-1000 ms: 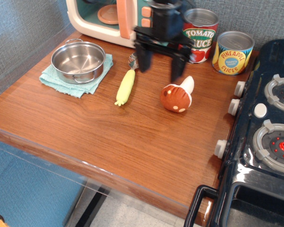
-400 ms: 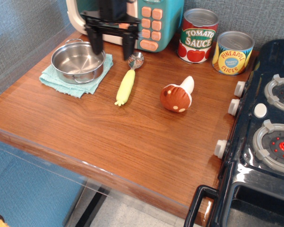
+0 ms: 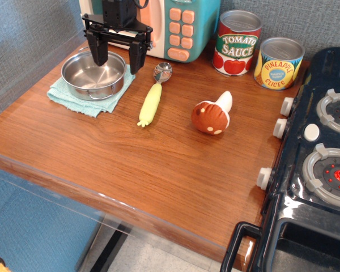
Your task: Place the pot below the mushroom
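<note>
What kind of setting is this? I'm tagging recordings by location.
Most likely a toy play-kitchen set on a wooden counter: a toy microwave, a black toy stove with knobs, and tin cans against the wall.

1 high front view looks obliquely down across the table (image 3: 158, 164).

The surface (image 3: 136, 164) is brown wood with a shiny front edge. Behind it stands a wall (image 3: 28, 34) covered in blue-grey bumpy fabric (it runs along the back and the left side). On the right sits a dark toy stove (image 3: 314, 187) with round burners and white knobs. Below, a pale floor (image 3: 158, 258) shows, with a black table leg.
</note>
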You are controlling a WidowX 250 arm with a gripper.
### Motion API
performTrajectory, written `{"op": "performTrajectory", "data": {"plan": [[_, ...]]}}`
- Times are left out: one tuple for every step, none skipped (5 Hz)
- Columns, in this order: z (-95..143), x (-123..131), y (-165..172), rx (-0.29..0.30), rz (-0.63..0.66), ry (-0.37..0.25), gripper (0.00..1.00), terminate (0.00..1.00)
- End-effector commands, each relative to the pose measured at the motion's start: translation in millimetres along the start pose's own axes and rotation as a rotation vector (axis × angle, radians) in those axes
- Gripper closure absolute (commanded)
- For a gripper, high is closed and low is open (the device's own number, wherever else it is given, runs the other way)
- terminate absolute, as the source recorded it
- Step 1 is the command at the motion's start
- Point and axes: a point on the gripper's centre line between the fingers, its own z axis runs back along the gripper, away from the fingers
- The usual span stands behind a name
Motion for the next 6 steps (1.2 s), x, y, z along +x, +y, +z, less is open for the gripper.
{"op": "performTrajectory", "data": {"plan": [[-2, 11, 8, -0.005, 0.025, -0.03, 0.0, 0.0], [-12, 12, 8, -0.013, 0.039, -0.011, 0.0, 0.0], [-17, 13, 9, -0.024, 0.053, -0.022, 0.0, 0.0], [-21, 12, 8, -0.039, 0.059, -0.023, 1.0, 0.0], [-20, 12, 6, -0.041, 0.051, -0.03, 1.0, 0.0], [-18, 11, 2, -0.044, 0.042, -0.035, 1.0, 0.0]]}}
